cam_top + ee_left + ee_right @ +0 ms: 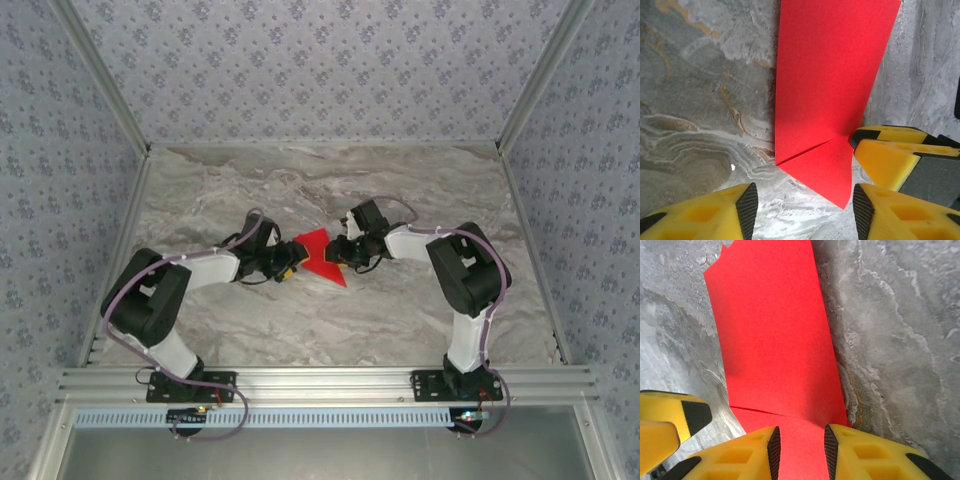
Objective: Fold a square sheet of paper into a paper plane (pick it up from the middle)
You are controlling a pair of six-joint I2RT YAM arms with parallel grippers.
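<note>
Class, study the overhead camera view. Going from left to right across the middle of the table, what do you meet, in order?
Left claw → red paper → right claw.

Grey veined marble tabletop [400,190], floral-patterned walls [320,60] on three sides, aluminium rail [330,380] along the near edge, slotted strip [330,417] just below.

A robotics lab cell: a grey marble-patterned bench [400,320] boxed by floral-papered panel walls [320,60], with a silver aluminium rail [320,380] across the frame's bottom.
</note>
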